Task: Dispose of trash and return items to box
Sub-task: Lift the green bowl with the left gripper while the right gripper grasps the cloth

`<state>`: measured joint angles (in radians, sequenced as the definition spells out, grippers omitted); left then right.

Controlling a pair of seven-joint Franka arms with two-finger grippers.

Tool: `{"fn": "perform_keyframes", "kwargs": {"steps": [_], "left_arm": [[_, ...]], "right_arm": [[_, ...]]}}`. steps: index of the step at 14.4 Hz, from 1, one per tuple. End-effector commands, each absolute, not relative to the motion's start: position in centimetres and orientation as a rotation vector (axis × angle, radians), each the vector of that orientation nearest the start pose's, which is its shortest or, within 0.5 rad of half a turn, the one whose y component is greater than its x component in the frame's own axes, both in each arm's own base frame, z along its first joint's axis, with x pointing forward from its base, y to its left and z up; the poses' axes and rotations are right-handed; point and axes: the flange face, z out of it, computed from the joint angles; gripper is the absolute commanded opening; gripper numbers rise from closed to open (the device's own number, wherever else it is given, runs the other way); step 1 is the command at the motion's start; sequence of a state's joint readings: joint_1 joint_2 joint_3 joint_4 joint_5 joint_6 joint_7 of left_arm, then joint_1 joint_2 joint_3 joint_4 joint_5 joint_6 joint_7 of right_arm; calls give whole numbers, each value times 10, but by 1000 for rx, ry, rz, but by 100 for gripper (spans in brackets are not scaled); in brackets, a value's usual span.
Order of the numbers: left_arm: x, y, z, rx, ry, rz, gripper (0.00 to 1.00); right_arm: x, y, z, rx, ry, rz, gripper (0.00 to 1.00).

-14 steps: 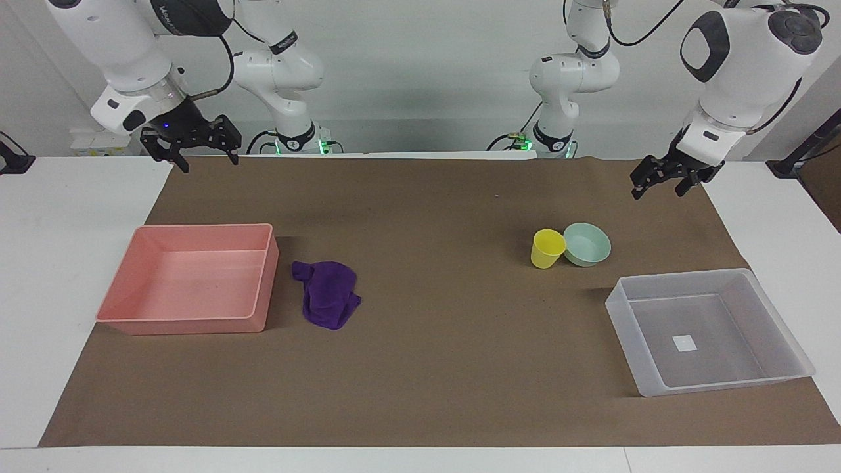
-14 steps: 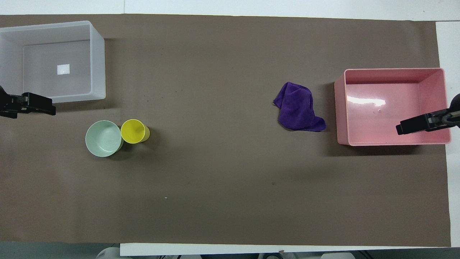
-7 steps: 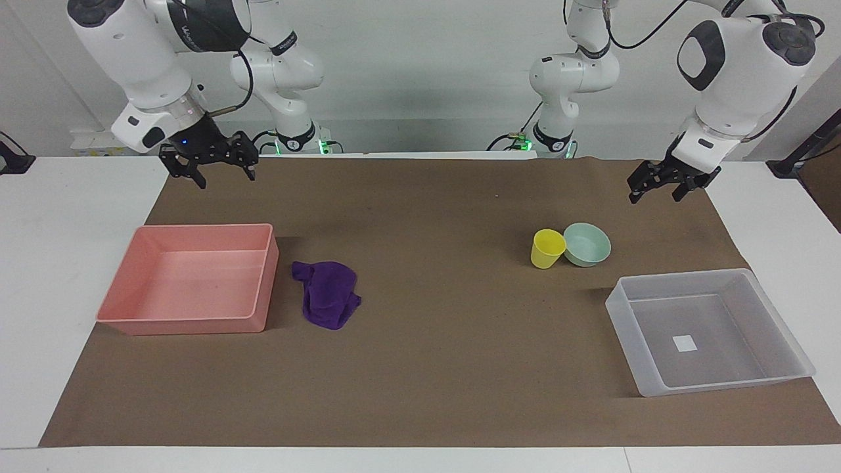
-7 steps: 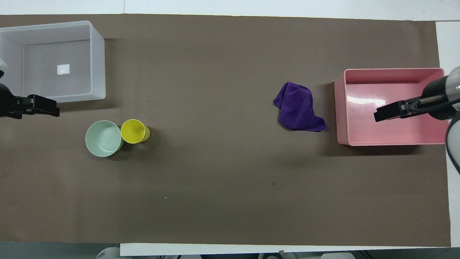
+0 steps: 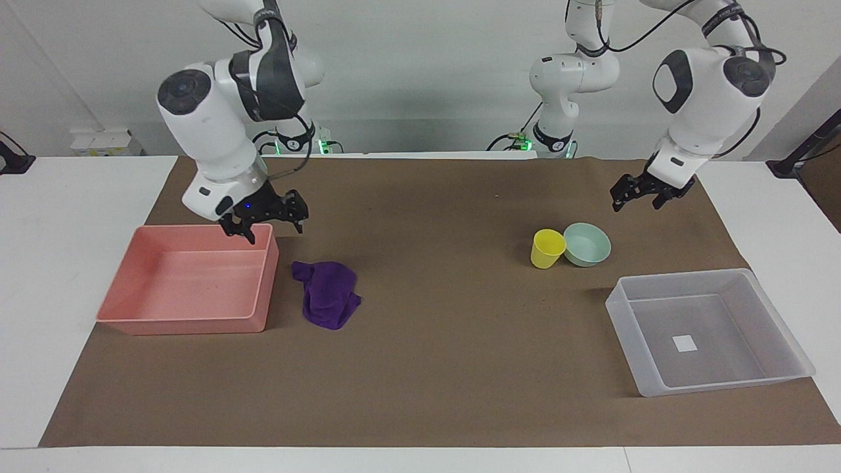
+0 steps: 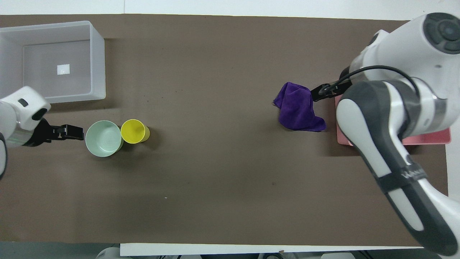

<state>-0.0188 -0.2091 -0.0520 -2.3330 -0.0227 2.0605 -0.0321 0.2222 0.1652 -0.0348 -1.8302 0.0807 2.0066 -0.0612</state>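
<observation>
Both arms are reaching: the right pincer [image 5: 265,219], fingers apart, hangs over the pink tub [image 5: 190,279] edge beside the purple rag [image 5: 328,292]; the left pincer [image 5: 636,192], apart too, hangs near the bowl [image 5: 587,244] and cup [image 5: 546,248]. Next, each must descend and close.

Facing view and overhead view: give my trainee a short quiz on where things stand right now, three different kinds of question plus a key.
1. True or false: the purple cloth lies inside the pink tub.
2. Multiple choice: the yellow cup stands A) in the clear tub, B) beside the mint-green bowl, C) on the cloth.
3. Which arm's tool hangs beside the cloth, over the pink tub's corner?

Key:
1. False; it lies on the mat beside the tub.
2. B.
3. The right tool, open and empty; the left tool hangs near the bowl.
</observation>
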Motion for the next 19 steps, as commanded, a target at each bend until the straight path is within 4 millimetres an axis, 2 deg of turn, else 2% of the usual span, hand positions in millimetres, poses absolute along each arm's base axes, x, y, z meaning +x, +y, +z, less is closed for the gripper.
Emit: {"fn": "perform_keyframes", "kwargs": {"steps": [1,2,3,4,5,6,8,9,10,11,12,14,16,17,19], "left_arm": [[452,-36,369,-3137,-22,48,100],[454,-37,352,-3139,-29,46,100],[453,-38,338,-3137,-51,72,89],[448,-43,329,-3134,-94,79,27],[443,-46,323,-3135,-88,72,0],[443,-46,320,-3135,-90,70,0],[445,-46,317,-3134,-97,79,0],[451,-46,322,-3135,-97,77,0],[462,-46,334,-3137,-96,61,0],[467,-43,349,-3132,-93,120,0],[470,-42,368,-3127,-71,170,0],[476,-37,433,-3124,-49,220,0],[498,-23,498,-3136,-47,181,0],[515,-12,503,-3140,-78,155,0],[554,11,507,-3177,-167,-15,0]], "right_arm": [[601,131,399,-3046,-311,-24,99],[601,145,380,-3045,-339,-4,99],[599,149,362,-3048,-347,3,99],[599,149,344,-3050,-346,-14,98],[599,149,329,-3052,-343,-45,94],[598,148,320,-3055,-343,-41,79],[596,147,318,-3055,-342,-17,40],[594,147,316,-3057,-336,9,24],[592,146,316,-3058,-335,35,12],[592,147,318,-3060,-313,52,1],[593,148,322,-3063,-283,49,0],[596,149,338,-3063,-263,69,0],[598,144,369,-3063,-264,85,0],[598,141,388,-3062,-259,64,0],[594,136,425,-3065,-263,35,0]]}}
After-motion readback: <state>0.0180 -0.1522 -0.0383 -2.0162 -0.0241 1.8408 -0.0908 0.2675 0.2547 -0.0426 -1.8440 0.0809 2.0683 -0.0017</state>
